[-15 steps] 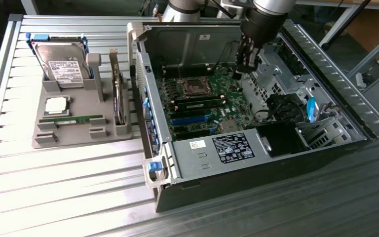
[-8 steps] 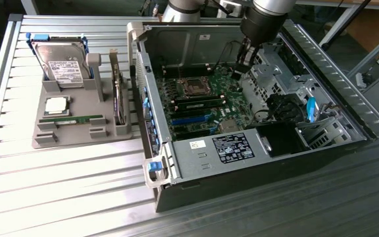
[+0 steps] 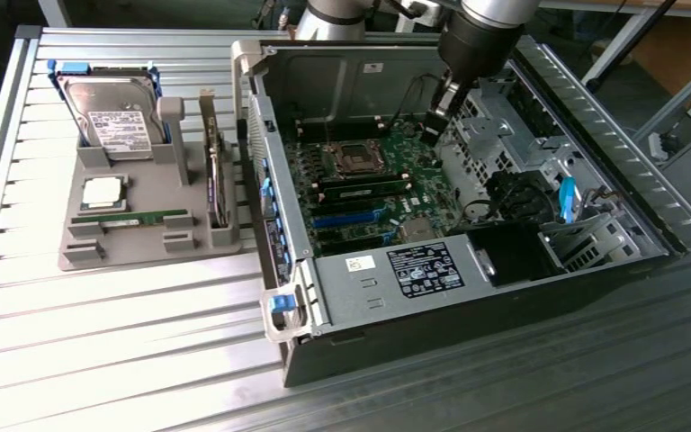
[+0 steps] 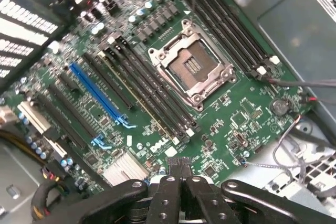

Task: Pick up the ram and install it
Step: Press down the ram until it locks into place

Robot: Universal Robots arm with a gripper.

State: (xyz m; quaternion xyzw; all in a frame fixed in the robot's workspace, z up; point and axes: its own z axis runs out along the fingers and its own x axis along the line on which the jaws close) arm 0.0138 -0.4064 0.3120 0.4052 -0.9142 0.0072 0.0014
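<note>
Ram (image 3: 132,219) on the grey tray (image 3: 141,256), well apart from the closed, empty hand (image 4: 180,167) over the motherboard (image 4: 231,124)

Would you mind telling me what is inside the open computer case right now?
Inside the computer case lies the green motherboard with an empty processor socket, black memory slots and a blue slot. The shut hand hovers over the board. Whatever lies beneath the board is covered.

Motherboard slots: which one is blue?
The long slot lying beyond the black memory slots from the CPU socket. It alone is bright blue; the slots on either side of it are black.
</note>
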